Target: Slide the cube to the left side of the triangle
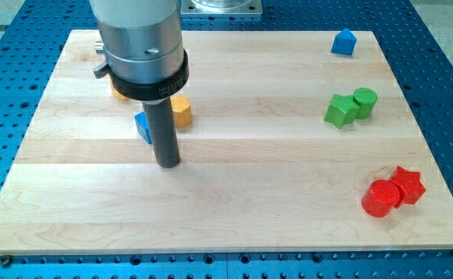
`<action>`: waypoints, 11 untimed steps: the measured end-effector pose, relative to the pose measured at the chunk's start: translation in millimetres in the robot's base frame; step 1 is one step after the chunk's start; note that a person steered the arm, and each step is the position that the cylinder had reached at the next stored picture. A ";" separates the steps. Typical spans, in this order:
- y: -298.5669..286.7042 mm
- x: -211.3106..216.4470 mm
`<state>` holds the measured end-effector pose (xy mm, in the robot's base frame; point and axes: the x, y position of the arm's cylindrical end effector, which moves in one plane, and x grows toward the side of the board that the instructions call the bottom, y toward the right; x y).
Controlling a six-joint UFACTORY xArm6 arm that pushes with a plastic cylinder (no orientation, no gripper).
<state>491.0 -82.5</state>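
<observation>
My tip rests on the board at the left centre. A small blue block lies just left of the rod and touches it or nearly does. It is partly hidden and shows a slanted, wedge-like face. An orange-yellow block sits just behind the rod on its right. Another orange block peeks out behind the arm's collar, mostly hidden. A second blue block, triangular, stands far off near the view's top right corner.
A green star and a green cylinder touch each other at the right. A red cylinder and a red star sit together at the bottom right. The wooden board lies on a blue perforated table.
</observation>
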 end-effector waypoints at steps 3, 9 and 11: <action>-117.5 -39.5; -15.7 -139.4; 97.6 -208.5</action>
